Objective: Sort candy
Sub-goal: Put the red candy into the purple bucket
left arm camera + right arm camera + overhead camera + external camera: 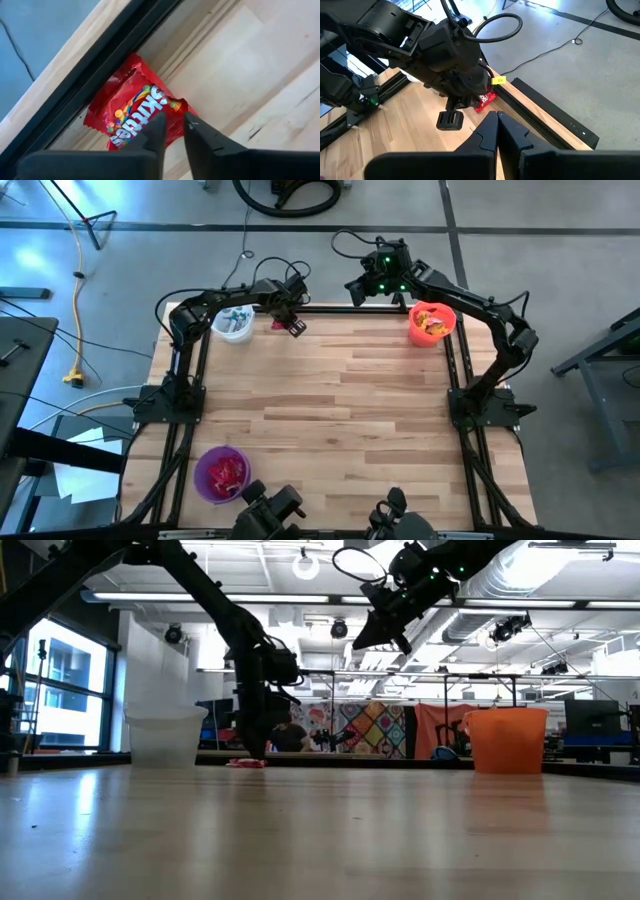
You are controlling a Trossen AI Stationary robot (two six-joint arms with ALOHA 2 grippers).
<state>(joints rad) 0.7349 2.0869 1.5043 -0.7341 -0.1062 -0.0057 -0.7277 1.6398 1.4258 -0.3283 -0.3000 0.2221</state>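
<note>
Here the left gripper (172,131), fingers narrowly parted, is closing over the near edge of 1 red candy (132,116).

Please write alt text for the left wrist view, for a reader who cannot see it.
The left tool has its two dark fingers nearly closed over the edge of a shiny red candy packet. The packet lies flat on the light wooden table, beside a black metal rail along the table's edge.

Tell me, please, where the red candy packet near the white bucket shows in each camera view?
High view: red candy packet at the table's far edge, beside the white bucket.
Low view: beneath the left arm.
Left wrist: centre.
Right wrist: under that arm.
Shared landmark: left gripper.
</note>
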